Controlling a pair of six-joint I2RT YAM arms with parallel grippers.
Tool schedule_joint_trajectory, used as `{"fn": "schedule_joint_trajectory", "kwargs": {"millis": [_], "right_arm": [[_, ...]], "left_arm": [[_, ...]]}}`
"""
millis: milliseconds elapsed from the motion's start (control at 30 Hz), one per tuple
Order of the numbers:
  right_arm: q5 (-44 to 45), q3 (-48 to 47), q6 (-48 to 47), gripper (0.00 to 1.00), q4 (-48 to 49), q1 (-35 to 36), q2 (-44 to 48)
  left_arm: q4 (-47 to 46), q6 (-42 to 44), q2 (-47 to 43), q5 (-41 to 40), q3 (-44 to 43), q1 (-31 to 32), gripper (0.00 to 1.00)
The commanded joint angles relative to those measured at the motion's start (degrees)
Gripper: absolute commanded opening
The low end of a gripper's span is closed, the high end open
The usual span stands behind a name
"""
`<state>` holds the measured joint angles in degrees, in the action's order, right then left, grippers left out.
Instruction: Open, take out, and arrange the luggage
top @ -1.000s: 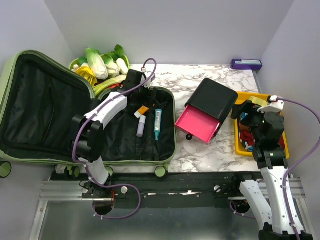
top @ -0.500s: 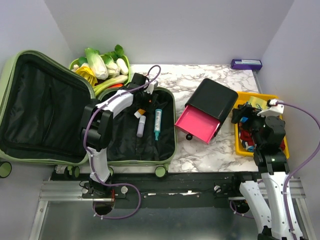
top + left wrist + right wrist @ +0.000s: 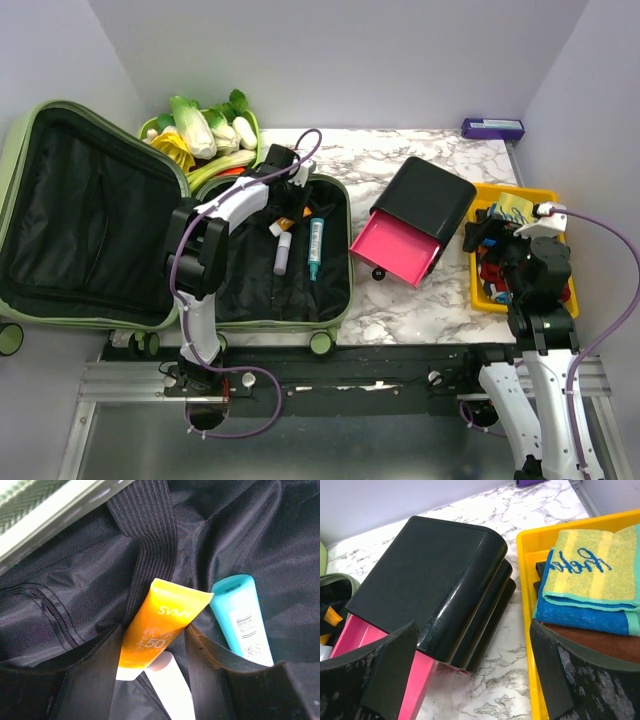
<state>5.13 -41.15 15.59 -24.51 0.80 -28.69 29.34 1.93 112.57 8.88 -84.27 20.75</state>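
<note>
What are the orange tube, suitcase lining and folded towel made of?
Orange tube: likely soft plastic, satin sheen, crimped flat end. Suitcase lining: black woven fabric, perhaps nylon; it creases and glints. Folded towel: matte terry cloth, fuzzy pile.

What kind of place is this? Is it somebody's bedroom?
Probably not; it looks like a robot testing booth. The left arm and right arm are fixed to a metal rail at a marble table, plain walls box it in, and the luggage lies open there.
</note>
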Motion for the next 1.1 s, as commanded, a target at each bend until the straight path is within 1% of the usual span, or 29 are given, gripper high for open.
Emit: {"fn": "schedule_joint_trajectory", "kwargs": {"millis": [0,200,333,367,400,433,500,600,700,767,867,900,933,967,1000,1067], "right_arm": [[0.8,0.7,-0.8,1.00,-1.6,0.0,0.3],[0.7,0.7,-0.7,1.00,-1.6,-0.1,0.1],[0.3,0.8,-0.7,1.00,-1.4,0.0,0.4],[0.3,0.9,-0.7,1.00,-1.5,-0.1,0.6],[0.2,0.9,-0.7,1.00,-1.5,-0.1,0.6],[0.3,0.9,-0.7,1.00,-1.4,0.0,0.6],[0.3,0.9,-0.7,1.00,-1.4,0.0,0.7],[-0.3,0.9,-0.7,1.00,-1.2,-0.1,0.7],[-1.0,0.9,-0.4,1.00,-1.1,0.0,0.7],[-1.3,0.9,-0.3,1.00,-1.1,0.0,0.7],[-2.0,1.0,-0.2,1.00,-0.8,0.0,1.1],[-2.1,1.1,0.0,1.00,-0.6,0.0,1.1],[-2.5,1.2,0.0,1.00,-0.3,0.0,1.2],[-2.6,1.2,0.1,1.00,-0.4,0.0,1.0],[-2.6,1.2,0.4,1.00,-0.4,0.0,1.0],[-3.2,1.2,0.5,1.00,-0.4,0.0,0.9]], "left_arm": [[-1.6,0.3,2.9,-1.9,-1.6,-0.2,0.56],[-2.4,-0.8,2.0,-1.7,-0.7,0.0,0.42],[-3.2,-1.7,-2.2,-1.2,0.0,0.0,0.41],[-3.2,-3.3,-3.0,-1.8,-0.2,0.0,0.40],[-3.4,-4.9,-4.0,-2.6,-0.3,0.0,0.34],[-3.6,-5.7,-6.0,-5.7,-0.4,0.0,0.28],[-4.3,-8.0,-8.1,-8.4,0.1,-0.1,0.12],[-4.2,-10.3,-12.1,-8.2,0.6,0.0,0.12],[-4.1,-14.8,-16.0,-6.3,1.5,0.1,0.16],[-4.2,-19.0,-19.3,-4.8,1.8,0.4,0.16],[-5.3,-25.3,-24.4,-6.9,3.5,3.4,0.15],[-5.2,-31.8,-25.6,-10.3,4.6,4.5,0.16],[-5.2,-34.9,-27.7,-11.5,5.2,6.2,0.15],[-4.7,-39.0,-28.6,-15.0,6.0,10.0,0.15],[-4.5,-46.9,-29.4,-19.6,6.8,12.4,0.09],[-7.1,-52.7,-31.3,-21.0,8.2,16.1,0.08]]}}
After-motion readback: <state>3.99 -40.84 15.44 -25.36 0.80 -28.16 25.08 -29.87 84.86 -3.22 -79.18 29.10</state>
